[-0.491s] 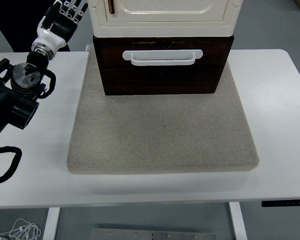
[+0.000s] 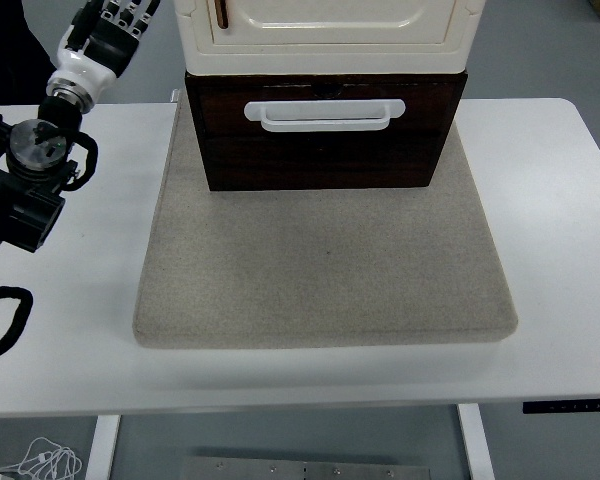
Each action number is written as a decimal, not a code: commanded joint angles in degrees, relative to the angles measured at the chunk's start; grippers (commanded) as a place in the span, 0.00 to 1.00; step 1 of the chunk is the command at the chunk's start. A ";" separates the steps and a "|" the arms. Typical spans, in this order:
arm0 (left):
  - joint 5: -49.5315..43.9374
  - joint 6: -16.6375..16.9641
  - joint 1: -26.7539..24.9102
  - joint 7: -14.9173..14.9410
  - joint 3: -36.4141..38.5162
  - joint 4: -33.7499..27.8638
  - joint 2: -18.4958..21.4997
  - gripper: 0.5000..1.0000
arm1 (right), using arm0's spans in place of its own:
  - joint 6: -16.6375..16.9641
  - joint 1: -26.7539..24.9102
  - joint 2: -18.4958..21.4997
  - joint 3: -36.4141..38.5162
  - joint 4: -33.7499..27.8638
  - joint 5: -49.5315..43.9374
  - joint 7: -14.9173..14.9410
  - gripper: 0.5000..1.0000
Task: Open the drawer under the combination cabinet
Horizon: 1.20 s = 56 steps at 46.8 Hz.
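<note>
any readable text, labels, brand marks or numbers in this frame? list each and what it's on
No readable text anywhere in the head view.
Control panel on the table's front edge: small light marks, too small to read.
Cream cabinet, dark drawer with its white handle, grey mat: no print.
Left hand and arm: no legible markings.

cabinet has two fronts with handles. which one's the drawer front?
The lower one: the dark brown drawer with the wide white horizontal handle. The cream upper door above it has a small brown vertical handle instead.

Lab-like test space: height-adjustable white table point(image 2: 540, 180), grey floor point(image 2: 540, 50), loose cables point(image 2: 45, 462)
</note>
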 commanded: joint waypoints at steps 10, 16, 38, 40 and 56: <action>2.26 1.65 -1.86 0.01 1.15 1.79 2.54 1.00 | -0.01 0.01 0.00 0.00 0.00 0.00 0.01 0.85; 4.11 2.09 -5.47 0.10 1.24 1.97 3.16 1.00 | -0.01 0.01 0.00 0.00 0.00 0.00 0.01 0.85; 17.37 3.76 -22.87 0.19 1.50 -0.05 12.30 1.00 | -0.10 0.01 0.00 0.00 0.00 0.00 0.01 0.85; 18.26 3.85 -24.36 0.19 2.20 -1.19 13.09 1.00 | -0.01 0.01 0.00 0.00 0.00 0.00 0.01 0.85; 19.23 9.64 -37.10 0.45 14.86 -14.90 17.31 1.00 | -0.01 0.01 0.00 0.00 0.00 0.00 0.01 0.85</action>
